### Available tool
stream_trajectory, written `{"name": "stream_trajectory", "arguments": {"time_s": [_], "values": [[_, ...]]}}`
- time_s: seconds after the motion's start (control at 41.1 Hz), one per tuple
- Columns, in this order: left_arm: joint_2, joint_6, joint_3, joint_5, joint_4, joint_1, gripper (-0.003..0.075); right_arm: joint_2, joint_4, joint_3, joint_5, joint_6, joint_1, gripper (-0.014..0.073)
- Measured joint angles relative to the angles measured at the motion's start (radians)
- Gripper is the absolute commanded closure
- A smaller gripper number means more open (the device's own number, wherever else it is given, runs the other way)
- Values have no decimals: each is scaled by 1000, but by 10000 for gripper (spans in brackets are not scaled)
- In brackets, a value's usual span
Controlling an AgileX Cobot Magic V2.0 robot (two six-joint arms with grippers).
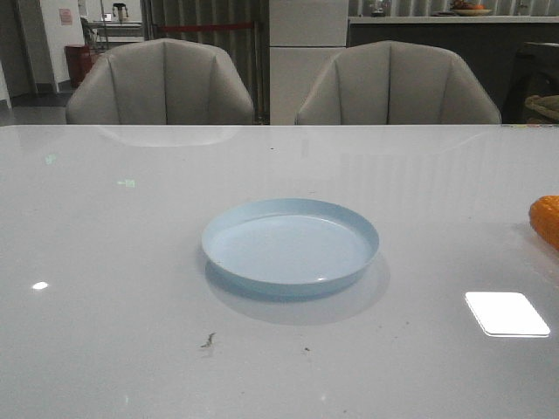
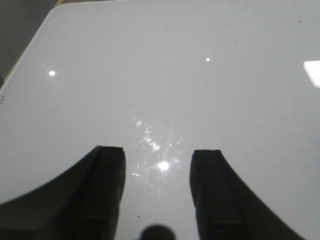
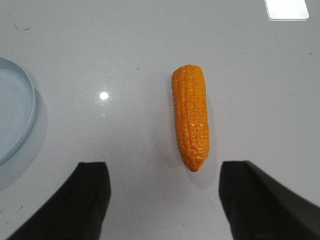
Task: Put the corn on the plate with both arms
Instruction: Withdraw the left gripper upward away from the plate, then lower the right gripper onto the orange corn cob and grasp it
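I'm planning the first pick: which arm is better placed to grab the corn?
The right. Its open claw hangs over the corn, which lies on the table's right side, beside the plate. The left claw sees only bare table.

A: What does the left gripper [image 2: 157, 192] show?
B: Two dark fingers [image 2: 105, 190] spread apart, nothing between them, over the glossy white table [image 2: 165, 75].
A: Anything near the fingers?
B: Smudges [image 2: 150, 135] and a bright glare spot [image 2: 163, 166] between them. A table edge [image 2: 25, 55] lies well beyond.
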Motion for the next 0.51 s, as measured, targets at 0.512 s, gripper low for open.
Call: {"name": "stream_trajectory", "arguments": {"time_s": [0.512], "values": [[-135, 0, 7, 12, 0, 0, 344, 533, -178, -518, 237, 124, 0, 22]]}}
